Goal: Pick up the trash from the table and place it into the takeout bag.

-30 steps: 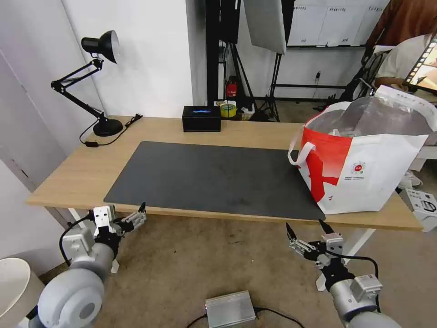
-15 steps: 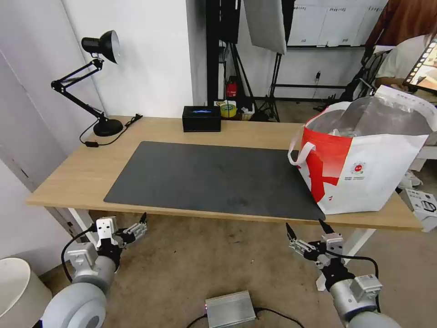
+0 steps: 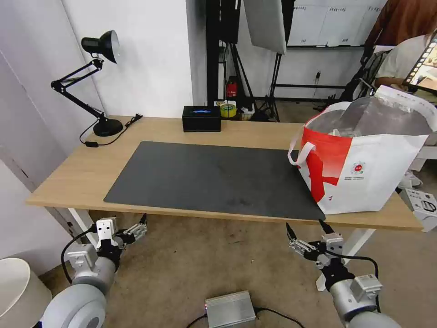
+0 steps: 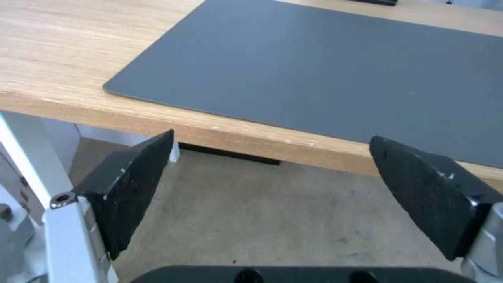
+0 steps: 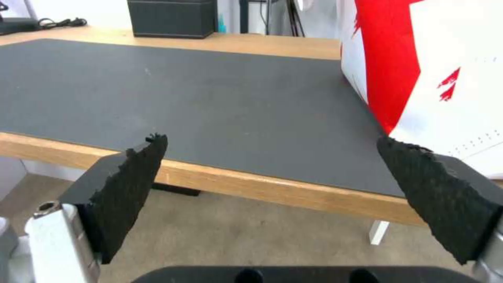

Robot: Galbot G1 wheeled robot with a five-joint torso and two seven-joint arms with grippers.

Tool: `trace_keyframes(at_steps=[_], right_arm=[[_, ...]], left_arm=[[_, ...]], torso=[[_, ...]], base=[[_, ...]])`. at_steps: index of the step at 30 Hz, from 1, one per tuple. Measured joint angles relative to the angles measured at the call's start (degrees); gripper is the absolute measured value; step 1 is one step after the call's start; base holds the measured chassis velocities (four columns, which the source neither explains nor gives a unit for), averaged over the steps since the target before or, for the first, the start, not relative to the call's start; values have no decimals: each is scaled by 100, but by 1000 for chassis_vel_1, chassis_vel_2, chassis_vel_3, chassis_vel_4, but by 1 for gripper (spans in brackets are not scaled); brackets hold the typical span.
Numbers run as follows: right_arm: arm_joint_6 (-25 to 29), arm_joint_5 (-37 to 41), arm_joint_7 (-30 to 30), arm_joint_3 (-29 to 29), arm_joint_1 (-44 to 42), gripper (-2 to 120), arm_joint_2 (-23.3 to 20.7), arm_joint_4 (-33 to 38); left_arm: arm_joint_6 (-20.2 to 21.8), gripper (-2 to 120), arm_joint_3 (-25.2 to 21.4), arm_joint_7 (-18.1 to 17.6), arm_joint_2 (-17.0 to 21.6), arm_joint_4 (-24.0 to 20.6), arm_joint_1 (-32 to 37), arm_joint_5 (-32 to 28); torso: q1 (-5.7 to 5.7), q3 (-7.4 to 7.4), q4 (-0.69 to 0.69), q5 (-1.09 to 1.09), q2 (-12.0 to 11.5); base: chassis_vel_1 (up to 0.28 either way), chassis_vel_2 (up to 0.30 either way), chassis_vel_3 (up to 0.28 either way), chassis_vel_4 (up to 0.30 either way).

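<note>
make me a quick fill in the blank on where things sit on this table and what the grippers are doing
1. The takeout bag stands at the table's ____ end, from the robot's side.
2. The black tissue box sits behind the dark grey ____.
3. The left gripper and right gripper both hang just in front of the table edge with fingers ____.

Missing words: right; mat; open

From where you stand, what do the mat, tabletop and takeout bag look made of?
Mat: matte dark grey, thin, likely rubber or felt. Table: light wood-grain top, perhaps laminate, on white legs. Takeout bag: smooth white and red sheet, maybe coated fabric, with creased silver foil lining.
</note>
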Motion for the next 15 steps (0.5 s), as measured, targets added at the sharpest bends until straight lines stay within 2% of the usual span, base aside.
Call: trace_keyframes(at_steps=[15], right_arm=[[0, 0, 0, 0, 0, 100, 0, 0]], left_arm=[[4, 100, 2, -1, 5, -3, -5, -12]], torso=[[0, 0, 0, 0, 0]], base=[[0, 0, 0, 0]])
